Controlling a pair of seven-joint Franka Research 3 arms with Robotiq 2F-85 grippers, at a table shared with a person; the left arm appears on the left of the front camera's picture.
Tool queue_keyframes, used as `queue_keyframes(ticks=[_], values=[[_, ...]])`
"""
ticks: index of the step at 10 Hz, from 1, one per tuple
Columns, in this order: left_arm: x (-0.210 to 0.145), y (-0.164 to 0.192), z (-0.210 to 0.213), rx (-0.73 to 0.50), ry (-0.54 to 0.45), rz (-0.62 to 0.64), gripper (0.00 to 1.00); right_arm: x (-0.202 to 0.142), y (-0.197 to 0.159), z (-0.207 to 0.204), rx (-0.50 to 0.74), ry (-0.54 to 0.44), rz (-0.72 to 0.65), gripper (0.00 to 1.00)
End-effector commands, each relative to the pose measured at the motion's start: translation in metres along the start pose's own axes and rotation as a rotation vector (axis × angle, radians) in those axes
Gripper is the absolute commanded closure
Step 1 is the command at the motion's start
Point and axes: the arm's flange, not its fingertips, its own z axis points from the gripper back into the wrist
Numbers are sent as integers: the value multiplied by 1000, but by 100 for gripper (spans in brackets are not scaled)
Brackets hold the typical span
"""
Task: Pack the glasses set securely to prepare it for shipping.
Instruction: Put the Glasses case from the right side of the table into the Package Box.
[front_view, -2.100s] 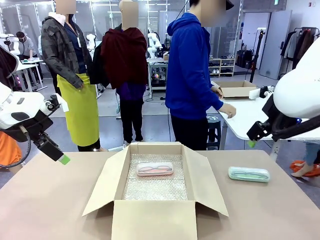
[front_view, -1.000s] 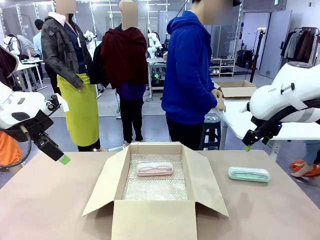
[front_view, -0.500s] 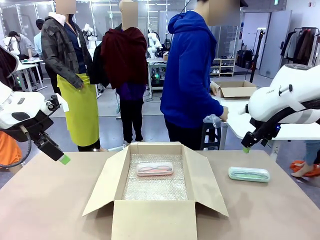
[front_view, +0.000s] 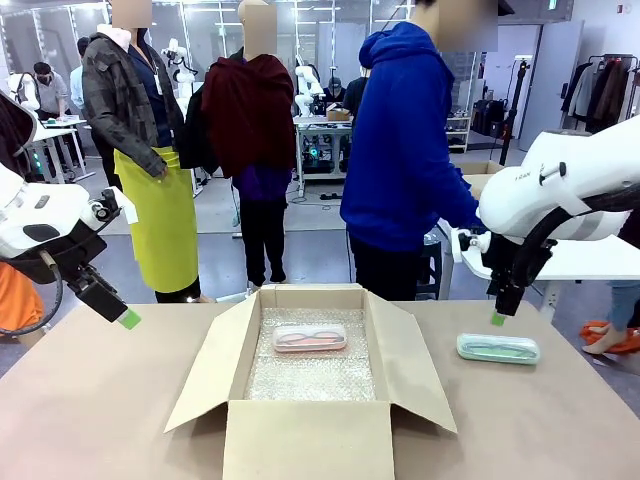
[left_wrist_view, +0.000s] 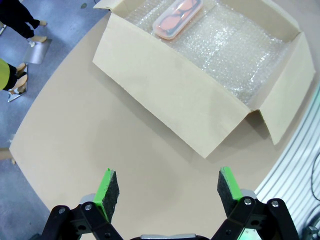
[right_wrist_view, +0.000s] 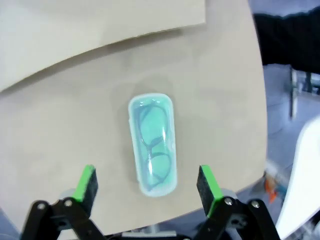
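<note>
The glasses set is two flat cases. The clear-white case (front_view: 310, 337) with pink inside lies on bubble wrap in the open cardboard box (front_view: 300, 430); it also shows at the box's far end (left_wrist_view: 177, 17). The mint green case (front_view: 498, 348) lies flat on the table right of the box. My right gripper (front_view: 497, 317) hangs open well above it, fingers pointing down, and the green case (right_wrist_view: 152, 150) sits between and beyond the open pads. My left gripper (front_view: 128, 319) stays open and empty above the table's left side, its green pads (left_wrist_view: 107, 187) spread wide.
Bubble wrap (front_view: 312, 375) lines the box floor, and the box flaps (front_view: 205, 375) spread outward to both sides. A person in a blue hoodie (front_view: 405, 160) stands at the far side, near the right arm. Bare table lies left and right of the box.
My right arm has swung in and down from the right until its gripper hangs over the green case. The person in blue has stepped to the right. The left arm has not moved.
</note>
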Motion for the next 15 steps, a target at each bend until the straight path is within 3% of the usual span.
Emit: queue_keyframes(ticks=[1,5,15], values=[[-1,1,1,5,1,-6,0,-7,-14,-7,20,2,403,0],[-1,1,1,5,1,-6,0,-14,-28,-41,96,-31,335,0],[-1,1,1,5,1,-6,0,-29,-23,-108,81,-58,240,0]])
